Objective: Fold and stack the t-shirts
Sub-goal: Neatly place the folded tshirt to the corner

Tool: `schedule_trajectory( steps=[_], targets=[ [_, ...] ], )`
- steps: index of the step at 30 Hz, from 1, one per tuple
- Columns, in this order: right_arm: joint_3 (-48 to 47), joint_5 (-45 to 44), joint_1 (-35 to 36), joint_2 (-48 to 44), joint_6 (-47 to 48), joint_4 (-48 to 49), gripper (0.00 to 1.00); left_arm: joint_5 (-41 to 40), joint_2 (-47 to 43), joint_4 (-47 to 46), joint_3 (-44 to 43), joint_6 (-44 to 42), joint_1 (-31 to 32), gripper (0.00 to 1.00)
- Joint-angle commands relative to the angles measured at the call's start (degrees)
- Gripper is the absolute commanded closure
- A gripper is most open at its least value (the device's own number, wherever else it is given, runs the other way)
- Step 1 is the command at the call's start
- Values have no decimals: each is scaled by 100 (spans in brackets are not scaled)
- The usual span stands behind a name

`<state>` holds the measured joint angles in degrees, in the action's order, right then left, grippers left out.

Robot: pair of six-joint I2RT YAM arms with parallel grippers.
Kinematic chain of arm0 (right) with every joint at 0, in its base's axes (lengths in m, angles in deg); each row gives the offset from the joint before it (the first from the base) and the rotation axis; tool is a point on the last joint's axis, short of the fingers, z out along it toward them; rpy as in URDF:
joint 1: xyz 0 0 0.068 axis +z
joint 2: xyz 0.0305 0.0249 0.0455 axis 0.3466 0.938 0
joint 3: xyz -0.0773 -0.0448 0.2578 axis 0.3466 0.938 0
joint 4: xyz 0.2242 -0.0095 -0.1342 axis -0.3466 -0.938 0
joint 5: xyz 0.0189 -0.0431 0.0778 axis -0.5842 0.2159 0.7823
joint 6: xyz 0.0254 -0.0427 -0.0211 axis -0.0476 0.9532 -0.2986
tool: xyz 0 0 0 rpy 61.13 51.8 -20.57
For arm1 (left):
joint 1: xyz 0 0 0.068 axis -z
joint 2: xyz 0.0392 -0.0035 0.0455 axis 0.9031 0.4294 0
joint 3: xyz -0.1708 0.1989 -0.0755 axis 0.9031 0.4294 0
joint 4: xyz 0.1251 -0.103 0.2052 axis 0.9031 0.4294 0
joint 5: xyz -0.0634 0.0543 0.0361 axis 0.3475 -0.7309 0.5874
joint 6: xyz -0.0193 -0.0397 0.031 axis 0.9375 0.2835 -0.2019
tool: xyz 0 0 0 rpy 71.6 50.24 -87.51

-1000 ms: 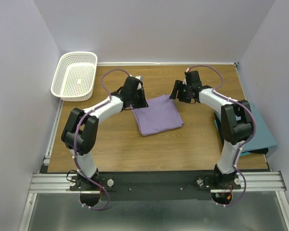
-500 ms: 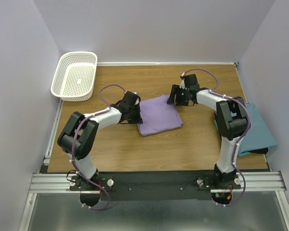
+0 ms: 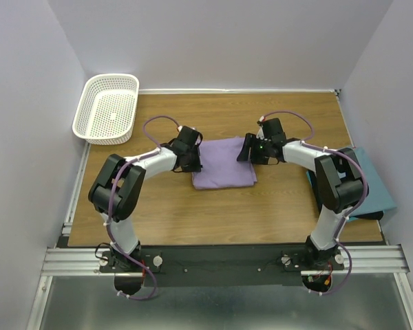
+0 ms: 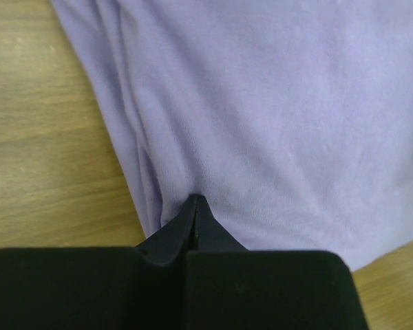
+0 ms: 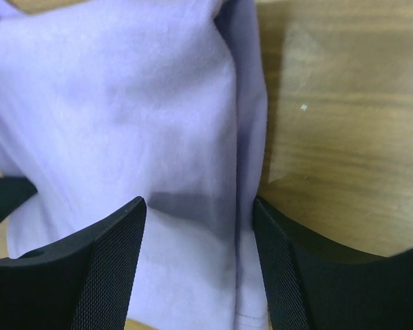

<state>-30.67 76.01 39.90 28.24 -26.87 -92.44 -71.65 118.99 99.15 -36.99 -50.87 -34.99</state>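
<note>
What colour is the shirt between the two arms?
The t-shirt is plain lavender-purple; the left wrist view shows it best.

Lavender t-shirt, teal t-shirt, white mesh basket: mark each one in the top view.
lavender t-shirt [image 3: 224, 163]: top external view, middle of the folded cloth.
teal t-shirt [image 3: 375, 187]: top external view, middle of the visible cloth.
white mesh basket [image 3: 103, 135]: top external view, near wall.

Clearance: near strip open, shirt's sides blocked.
Bare table [image 3: 213, 210] runs free in front of the lavender shirt [image 3: 224, 165] and behind it. Left gripper [image 3: 194, 161] and right gripper [image 3: 247, 152] crowd its side edges. Basket [image 3: 107, 108] fills the far-left corner; teal shirt [image 3: 372, 185] covers the right edge.
</note>
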Motion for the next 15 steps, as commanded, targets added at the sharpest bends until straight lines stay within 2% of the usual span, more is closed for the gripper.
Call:
schedule_trajectory(
  steps=[1,9,15],
  targets=[
    [315,81,200,22,-373,-298,31,-706,248,408,-329,-271,-40,100],
    [473,-164,455,171,-1136,27,40,-918,477,610,-690,-394,-40,100],
    [386,-481,526,303,-1393,212,64,-733,477,540,-761,-359,-40,100]
  ],
)
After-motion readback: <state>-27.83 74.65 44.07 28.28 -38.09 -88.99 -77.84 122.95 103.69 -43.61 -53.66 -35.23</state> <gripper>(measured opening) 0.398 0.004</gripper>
